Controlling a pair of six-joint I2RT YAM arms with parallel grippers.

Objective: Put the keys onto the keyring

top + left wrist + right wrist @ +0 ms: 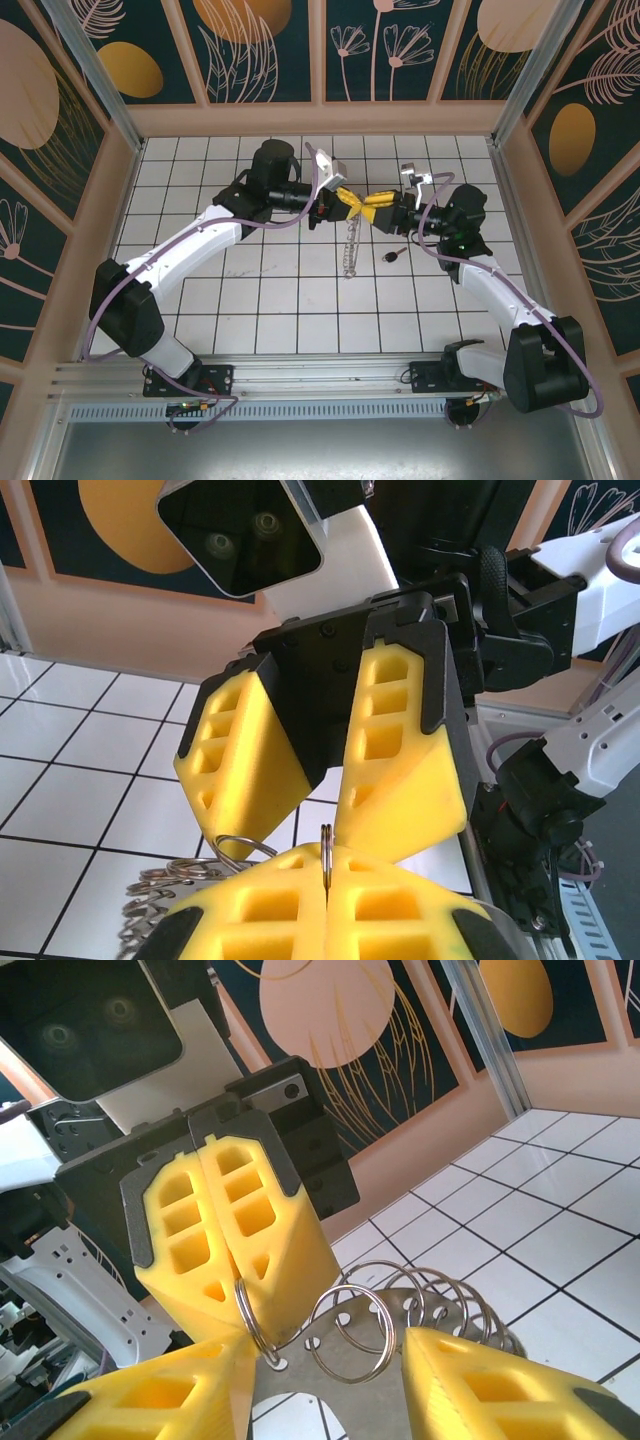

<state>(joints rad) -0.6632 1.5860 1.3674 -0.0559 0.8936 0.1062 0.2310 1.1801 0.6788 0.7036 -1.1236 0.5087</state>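
1. Left pincer (327, 868) is clenched, its yellow jaws pressed together on one thin ring of the keyring (352, 1332), which stands edge-on in the seam.
2. Right pincer (322, 1352) faces it tip to tip, jaws apart and straddling a fan of the small rings. I'd say it grasps nothing.
3. From that meeting point the rest of the floppy loop hangs toward 6 o'clock over the table (270, 300). The key (392, 256) lies loose on the table at about 5 o'clock, near the loop but apart from it, in nobody's hold.
4. Risk, as I judge it: closing here, the right jaws may catch several rings at once. They may also tug the pinched ring so that it swivels or slides out of the left's seam and the loop drops. The tips sit close enough to knock each other.
5. Hard to tell: whether the right jaws touch the flat silvery tab (300, 1400) among the rings, which the right wrist view's bottom edge cuts off, and whether the loop's lower end rests on the table. The key's blade is too small to read.
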